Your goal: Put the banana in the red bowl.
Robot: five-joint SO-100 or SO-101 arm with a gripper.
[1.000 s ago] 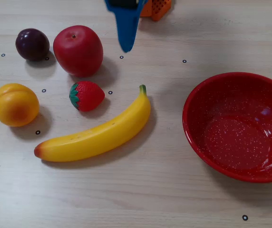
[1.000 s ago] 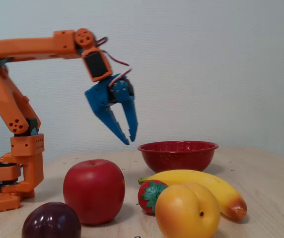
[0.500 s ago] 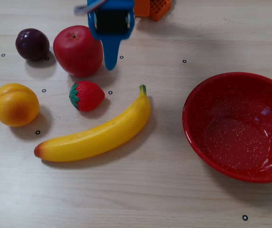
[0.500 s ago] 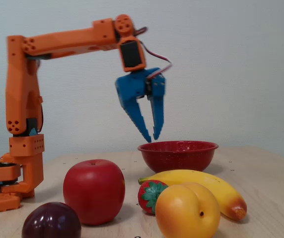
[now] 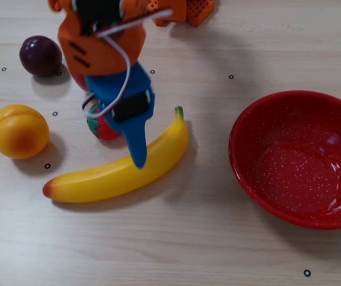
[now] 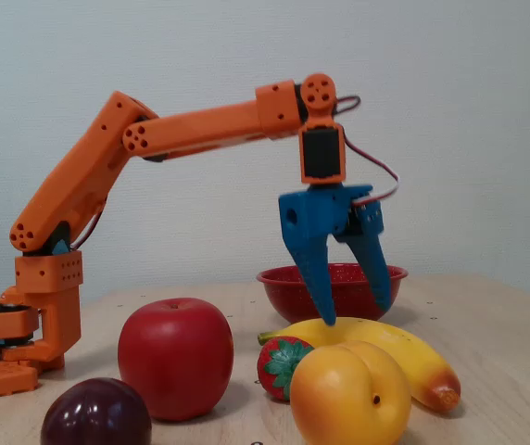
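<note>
Gripper point(image 6: 350, 313) spread wide, empty, above banana point(image 5: 117, 171). Lower astride banana's middle, close firmly, then carry to red bowl point(image 5: 260, 190).

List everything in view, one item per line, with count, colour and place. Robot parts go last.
banana: one, yellow with a green stem tip and orange-red end, lying mid-table in the top-down fixed view, under the gripper.
bowl: one, red with white speckles, right side, empty.
strawberry: one, red with green leaves, just above the banana, partly hidden by the arm.
peach: one, orange-yellow, left side.
plum: one, dark purple, top left.
apple: one, red, near the plum; hidden by the arm in the top-down view.
table: one, pale wood grain with small black ring marks.
arm: one, orange, reaching out over the fruit.
gripper: one, blue, open, tips just above the banana.
</note>
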